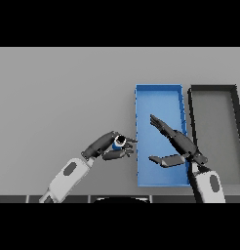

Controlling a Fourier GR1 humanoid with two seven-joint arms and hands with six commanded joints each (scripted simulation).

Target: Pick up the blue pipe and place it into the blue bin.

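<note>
A short blue pipe (119, 142) with a dark opening is pinched between the fingers and thumb of my left hand (108, 146), just left of the blue bin (158, 91) and above the table. The blue bin is a long rectangular tray lying right of centre. My right hand (178, 144) hovers over the bin's lower half with its fingers straight and thumb spread, holding nothing.
A dark grey bin (213, 89) stands directly right of the blue bin, their long sides nearly touching. The grey table (63, 93) stretches out to the left and back.
</note>
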